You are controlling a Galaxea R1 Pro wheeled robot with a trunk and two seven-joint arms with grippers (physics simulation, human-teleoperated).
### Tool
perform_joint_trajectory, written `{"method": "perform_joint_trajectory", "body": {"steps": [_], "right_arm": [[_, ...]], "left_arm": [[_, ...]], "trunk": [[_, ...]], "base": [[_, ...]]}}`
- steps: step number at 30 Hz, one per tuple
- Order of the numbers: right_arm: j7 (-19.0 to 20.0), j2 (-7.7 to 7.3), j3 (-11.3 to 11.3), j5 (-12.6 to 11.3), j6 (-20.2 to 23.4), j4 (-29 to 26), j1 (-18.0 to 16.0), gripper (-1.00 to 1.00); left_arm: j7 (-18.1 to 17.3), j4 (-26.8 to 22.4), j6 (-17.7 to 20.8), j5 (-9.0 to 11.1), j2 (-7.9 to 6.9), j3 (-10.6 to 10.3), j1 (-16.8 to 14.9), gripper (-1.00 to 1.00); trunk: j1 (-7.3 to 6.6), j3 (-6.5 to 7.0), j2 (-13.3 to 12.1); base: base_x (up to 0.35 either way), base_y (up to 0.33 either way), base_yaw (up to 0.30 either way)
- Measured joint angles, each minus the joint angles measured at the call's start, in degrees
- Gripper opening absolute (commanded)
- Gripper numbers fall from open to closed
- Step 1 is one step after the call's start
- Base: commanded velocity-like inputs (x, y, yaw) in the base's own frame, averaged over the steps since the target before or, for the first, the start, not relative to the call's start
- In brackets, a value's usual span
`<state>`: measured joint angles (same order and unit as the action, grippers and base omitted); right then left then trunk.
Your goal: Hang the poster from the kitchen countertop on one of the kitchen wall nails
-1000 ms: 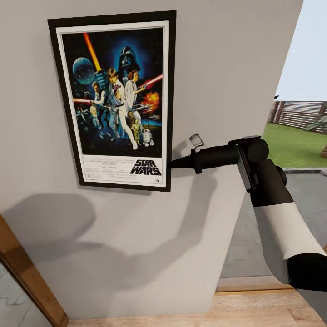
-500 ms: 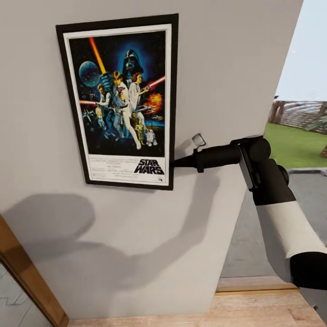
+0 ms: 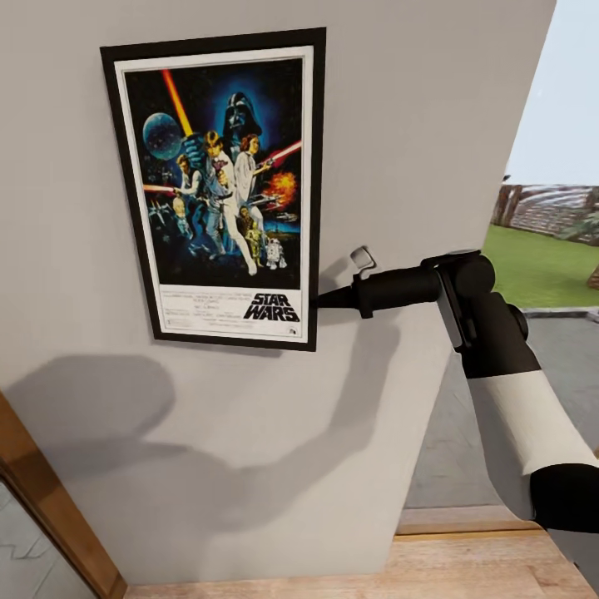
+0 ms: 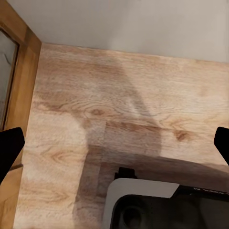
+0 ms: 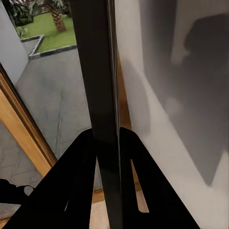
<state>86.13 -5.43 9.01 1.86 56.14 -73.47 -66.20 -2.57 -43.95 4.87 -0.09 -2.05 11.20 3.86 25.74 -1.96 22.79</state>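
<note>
- Pale grey wall (image 3: 416,125); wooden floor (image 4: 119,105) below.
- Poster (image 3: 220,187) held just off the wall, right gripper (image 3: 320,298) clamped on its lower right frame edge.
- Left gripper (image 4: 114,148) wide open, holding nothing.
- Probably light, stiff, slippery; hold the frame.

Head view faces the wall (image 3: 433,125) closely; left wrist looks down at floor (image 4: 119,109), right wrist along that wall

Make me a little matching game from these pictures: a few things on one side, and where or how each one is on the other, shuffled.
Things:
1. poster
2. right gripper
3. left gripper
4. lawn

States:
A. open, above the wooden floor
B. outdoors, past the wall's edge
C. held just off the wall
D. clamped on the frame's edge

Pairs: 1-C, 2-D, 3-A, 4-B
</note>
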Motion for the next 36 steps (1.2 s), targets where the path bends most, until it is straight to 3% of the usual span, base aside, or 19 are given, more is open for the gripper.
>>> {"method": "perform_joint_trajectory", "body": {"steps": [36], "right_arm": [[0.0,0.01,0.0,-0.3,0.0,-0.2,0.0,-1.0]], "left_arm": [[-0.1,-0.1,0.1,0.0,-0.02,0.0,0.0,1.0]], "trunk": [[0.0,0.0,0.0]], "base": [[-0.03,0.024,0.0]]}}
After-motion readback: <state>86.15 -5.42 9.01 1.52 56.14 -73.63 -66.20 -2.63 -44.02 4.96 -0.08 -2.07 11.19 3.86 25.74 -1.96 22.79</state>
